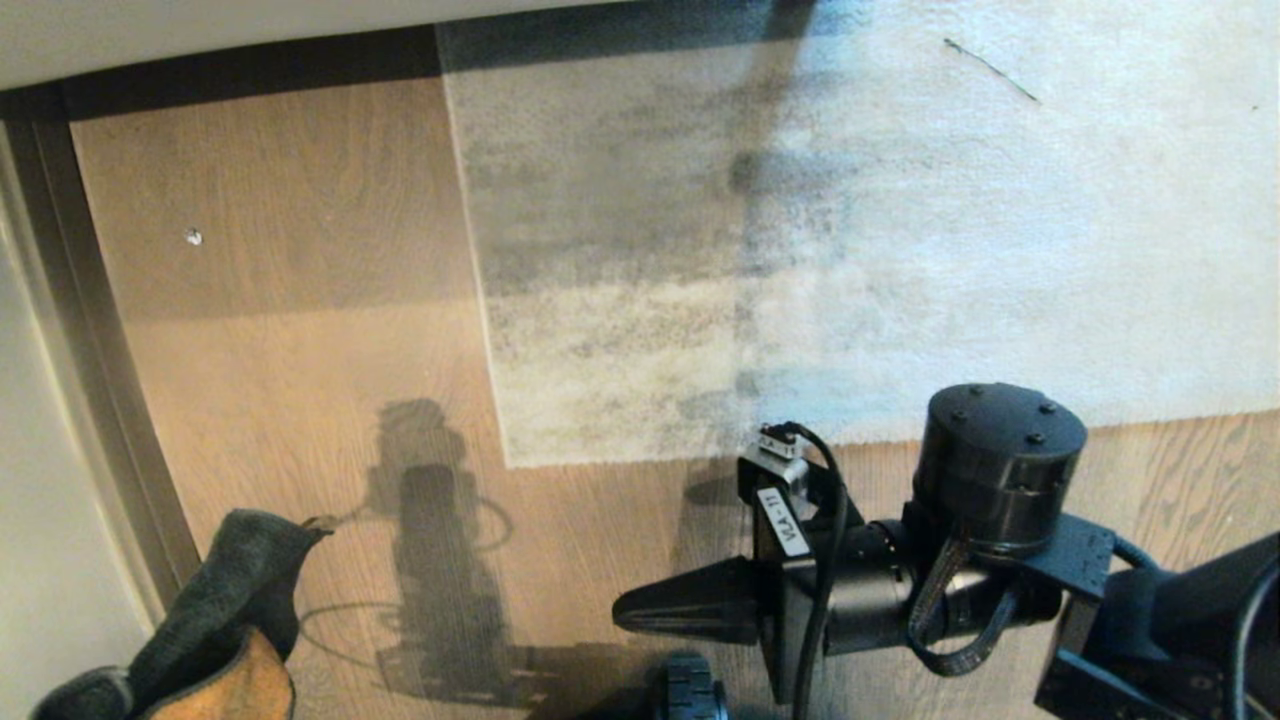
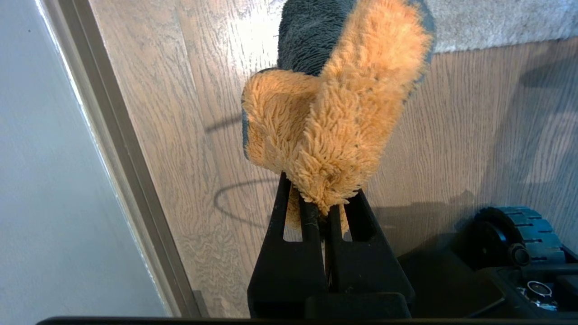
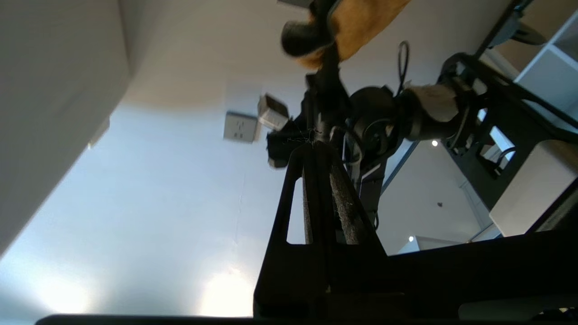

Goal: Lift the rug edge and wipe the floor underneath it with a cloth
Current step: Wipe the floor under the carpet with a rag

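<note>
Head view: rug edge (image 1: 640,455) flat on floor (image 1: 300,330), nothing wiped yet. Cloth (image 2: 334,113) clamped in left gripper (image 2: 321,210); right gripper (image 1: 640,607) closed empty, lifting still ahead.

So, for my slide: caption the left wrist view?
Left gripper holds the cloth above the floor.

One marking is present: a small white label (image 1: 787,522) fixed to the side of the right arm's wrist camera housing (image 1: 778,478), seen in the head view. Its black characters run along the label's length and are turned sideways to the viewer; they appear to read "VLA-11", though the last characters are not fully certain. No other text, brand, number or sign can be read in the left wrist or right wrist views.
</note>
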